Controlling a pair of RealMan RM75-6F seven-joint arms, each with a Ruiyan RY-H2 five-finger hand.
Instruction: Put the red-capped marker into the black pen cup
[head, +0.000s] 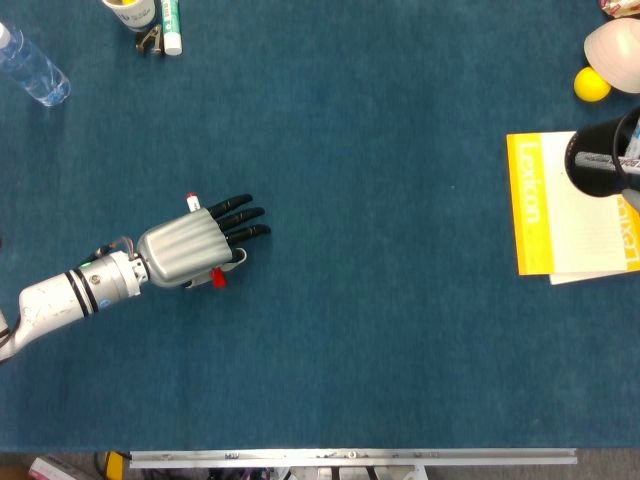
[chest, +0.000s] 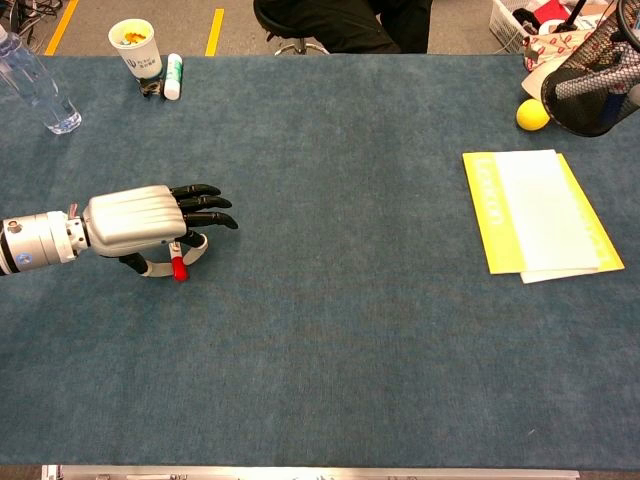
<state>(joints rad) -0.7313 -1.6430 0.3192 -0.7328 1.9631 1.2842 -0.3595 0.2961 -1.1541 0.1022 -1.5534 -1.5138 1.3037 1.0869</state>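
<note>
While the left hand (head: 185, 250) lies palm-down at the tabletop's (head: 380, 330) left, its fingers (head: 240, 218) clamp the red-capped marker (head: 216, 278). The head view shows the marker's white end beyond the knuckles, hidden in the chest view. Open blue surface stretches rightward to the yellow book (head: 530, 205) and black pen cup (chest: 590, 90) at the right edge. The right hand is unseen.

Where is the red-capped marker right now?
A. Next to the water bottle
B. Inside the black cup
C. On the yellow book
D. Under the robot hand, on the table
D. The marker lies under the left robot hand on the table; its red cap pokes out near the thumb, far from the cup.
</note>
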